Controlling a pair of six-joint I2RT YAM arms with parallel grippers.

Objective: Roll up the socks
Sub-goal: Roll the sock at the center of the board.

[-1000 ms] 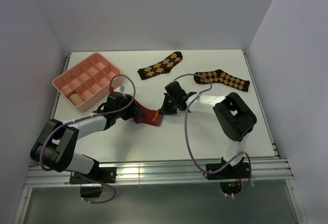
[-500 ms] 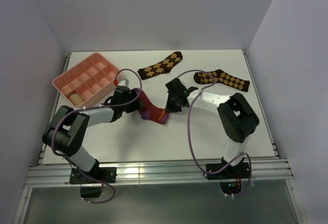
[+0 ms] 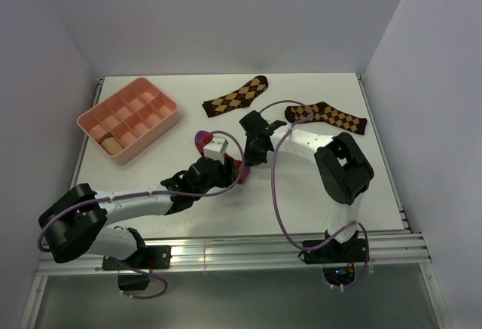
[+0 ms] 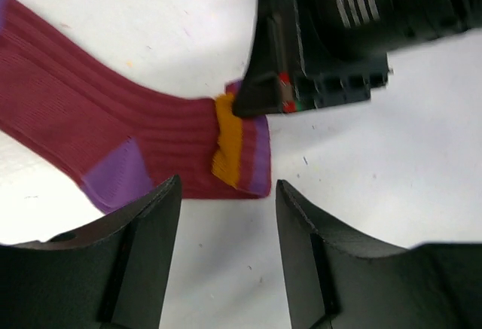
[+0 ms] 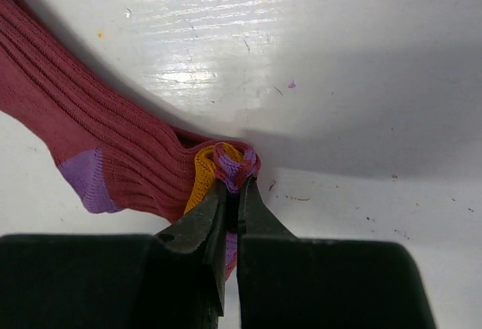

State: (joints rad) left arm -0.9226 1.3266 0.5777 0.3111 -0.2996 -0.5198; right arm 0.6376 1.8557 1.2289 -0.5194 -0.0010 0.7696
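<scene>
**Spotter:** When you look down from overhead, what's on the bench?

**Me:** I've got the white table (image 3: 316, 193), with a pink compartment tray (image 3: 170, 115) at its far-left corner. One brown argyle sock (image 3: 235, 95) lies flat behind centre, and a second argyle sock (image 3: 327, 117) is off to its right.

**Spotter:** And the sock you're working on?

**Me:** The crimson sock (image 4: 90, 126) lies stretched out mid-table between my two arms. Its purple toe points toward the tray and its orange cuff (image 4: 227, 141) toward my right arm.

**Spotter:** Grippers?

**Me:** My right gripper (image 5: 235, 186) is clamped tight on the cuff's edge, with a small knot of purple and orange fabric bunched at its fingertips. My left gripper (image 4: 226, 190) hangs just above that same cuff end, jaws well apart and holding nothing. I can see the cuff through the gap between its fingers, and the right gripper's tip is just beyond.
</scene>
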